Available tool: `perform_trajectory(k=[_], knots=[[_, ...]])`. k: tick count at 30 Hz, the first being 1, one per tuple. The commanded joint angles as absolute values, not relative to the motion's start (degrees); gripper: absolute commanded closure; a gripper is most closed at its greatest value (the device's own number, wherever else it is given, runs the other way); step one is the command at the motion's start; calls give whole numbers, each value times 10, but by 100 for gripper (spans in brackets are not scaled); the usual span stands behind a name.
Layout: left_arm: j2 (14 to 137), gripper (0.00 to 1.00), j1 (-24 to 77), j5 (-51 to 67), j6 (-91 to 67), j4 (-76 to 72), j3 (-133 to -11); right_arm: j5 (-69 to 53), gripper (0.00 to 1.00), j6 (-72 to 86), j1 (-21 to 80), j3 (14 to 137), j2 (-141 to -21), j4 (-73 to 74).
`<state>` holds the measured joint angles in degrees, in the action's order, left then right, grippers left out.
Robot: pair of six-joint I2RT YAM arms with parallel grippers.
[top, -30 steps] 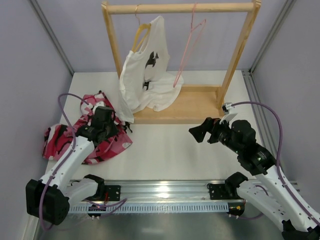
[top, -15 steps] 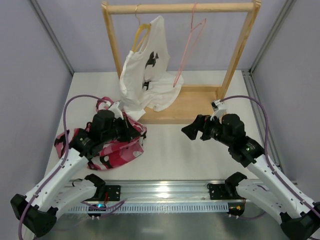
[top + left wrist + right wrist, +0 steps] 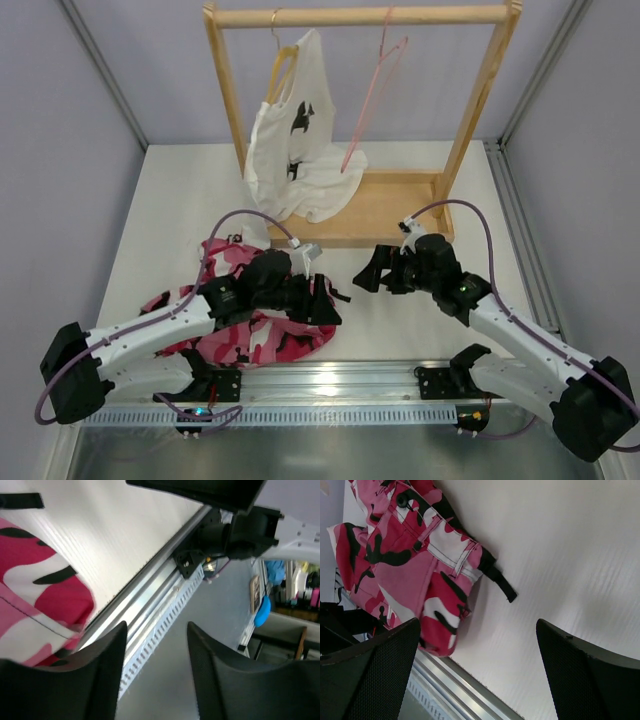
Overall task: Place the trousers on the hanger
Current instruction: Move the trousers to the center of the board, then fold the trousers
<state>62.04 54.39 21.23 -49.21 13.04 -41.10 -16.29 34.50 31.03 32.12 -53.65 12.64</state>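
**Trousers in a heap, both tools empty**

The trousers [image 3: 250, 338] lie crumpled on the surface [image 3: 180, 180] at the near left, under my left arm. They are well apart from the hanger [image 3: 375, 95], which hangs on the wooden rack [image 3: 450, 16] beside the white T-shirt [image 3: 290, 150]. My left tool [image 3: 155, 680] has its fingers apart, with only the base rail [image 3: 150, 610] seen between them. The right tool [image 3: 477, 630] is spread wide over bare surface and holds nothing.

I judge the step is to get a proper hold. I would take the waistband near the black strap [image 3: 500, 582], one tool on each side — a grip in the middle of the heap would probably lift a lump that cannot pass over the thin wire.
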Motion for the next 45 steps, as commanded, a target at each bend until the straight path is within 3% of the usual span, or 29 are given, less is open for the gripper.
perform_trajectory(k=[1,3,6,8,12,20,24,27,30,32,34,38,40,45], knots=[[598,45,547,138,-493,104,-433,-167,0,346,315,318,-536,48],[581,34,546,105,-482,139,-446,-165,0,351,314,317,-563,15],[571,25,545,6,-468,228,-473,-176,1,370,316,326,-621,-30],[576,24,539,-98,-466,282,-511,-178,4,391,323,328,-651,-75],[592,20,473,-162,-468,381,-549,-146,7,393,357,358,-717,-97],[513,16,313,-156,-511,359,-447,-98,16,426,407,395,-854,-127],[500,14,259,-165,-517,341,-404,-85,31,432,414,390,-888,-153],[505,13,224,-167,-524,333,-393,-111,35,422,414,388,-902,-184],[526,10,188,-160,-524,319,-388,-113,48,422,414,386,-893,-188],[540,9,157,-150,-520,309,-390,-107,69,418,414,381,-881,-179],[565,8,138,-143,-513,299,-393,-91,96,406,414,380,-847,-155],[587,4,117,-113,-483,277,-404,-3,96,378,414,361,-731,-4],[601,4,118,-77,-475,252,-405,100,96,373,413,352,-654,103],[643,6,116,-102,-476,234,-404,137,96,370,412,323,-552,157]])
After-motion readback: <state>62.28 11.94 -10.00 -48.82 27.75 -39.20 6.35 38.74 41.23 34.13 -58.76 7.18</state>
